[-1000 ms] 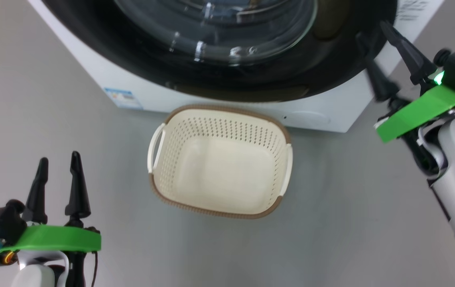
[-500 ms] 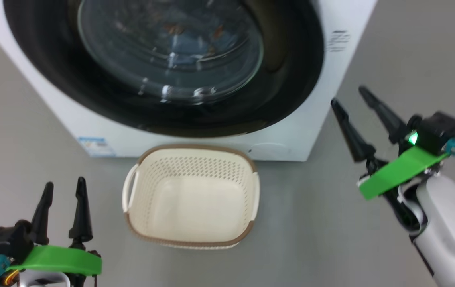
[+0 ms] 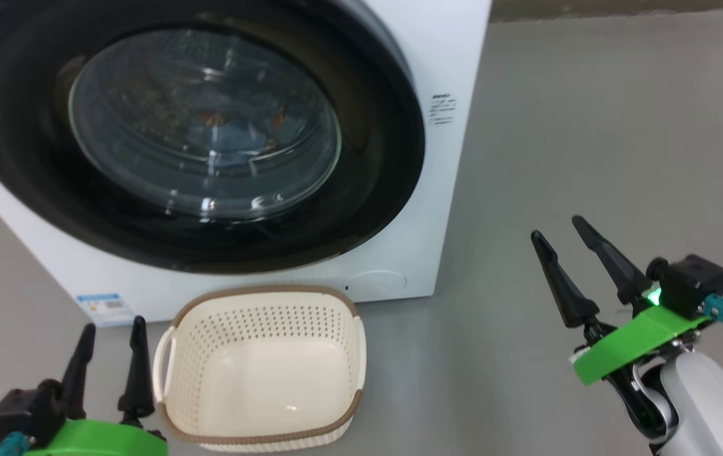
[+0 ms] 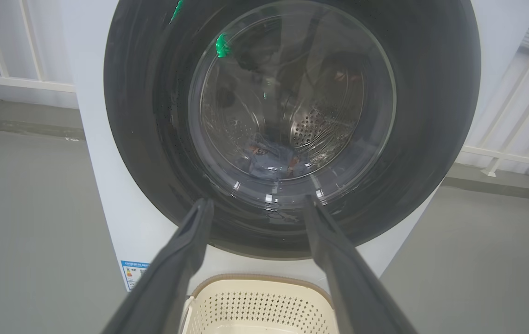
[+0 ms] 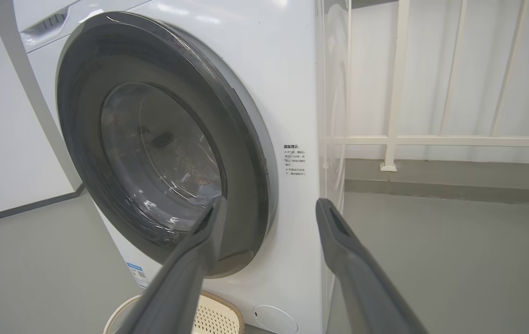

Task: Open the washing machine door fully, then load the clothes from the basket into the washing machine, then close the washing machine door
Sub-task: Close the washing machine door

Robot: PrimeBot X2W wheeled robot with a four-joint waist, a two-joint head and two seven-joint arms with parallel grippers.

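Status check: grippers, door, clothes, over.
Both open, empty: left gripper, right gripper. Shut door, clothes inside washer. Empty basket on floor before it.

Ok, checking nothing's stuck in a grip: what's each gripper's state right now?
Left gripper: open, holding nothing.
Right gripper: open, holding nothing.

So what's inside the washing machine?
Through the glass of the closed washing machine door, light blue clothes with orange-brown print lie low in the perforated drum. Glare on the glass hides how many there are.
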